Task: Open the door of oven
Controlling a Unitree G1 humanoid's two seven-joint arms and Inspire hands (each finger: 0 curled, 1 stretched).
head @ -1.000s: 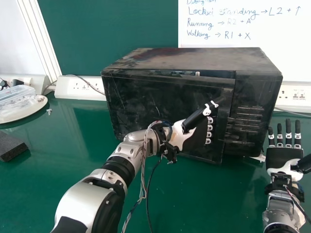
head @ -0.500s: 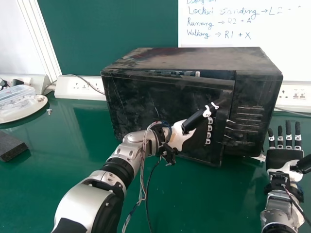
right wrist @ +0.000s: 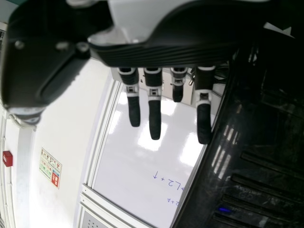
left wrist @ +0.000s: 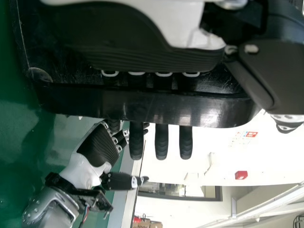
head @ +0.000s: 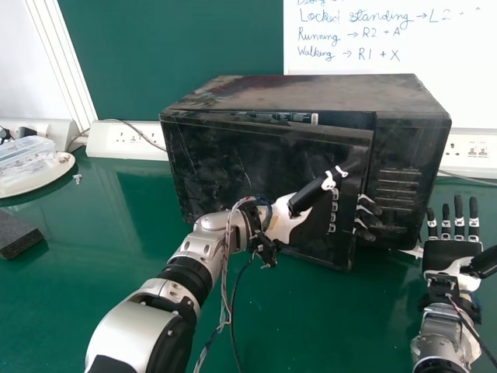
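The black oven (head: pixel 303 93) has its door (head: pixel 225 163) slightly ajar, with a gap along the top. My left hand (head: pixel 295 221) lies at the door's free edge, thumb in front, fingers hooked round the edge and their tips showing on the far side. In the left wrist view, my left hand (left wrist: pixel 137 52) is against the door (left wrist: pixel 156 107), whose edge hides part of the fingers. My right hand (head: pixel 454 252) is open beside the oven's right front corner. Its straight fingers extend from my right hand (right wrist: pixel 166 54) near the oven (right wrist: pixel 237 156) in the right wrist view.
On the green table (head: pixel 155 303), a white plate (head: pixel 39 179) with a clear container stands at the far left, near a dark foam block (head: pixel 17 235). Power sockets (head: pixel 128 140) line the wall behind. A whiteboard (head: pixel 388 47) rises beyond the oven.
The door's free edge has come slightly outward, widening the gap at the top. My left fingertips now show beyond that edge. My right hand has shifted very slightly.
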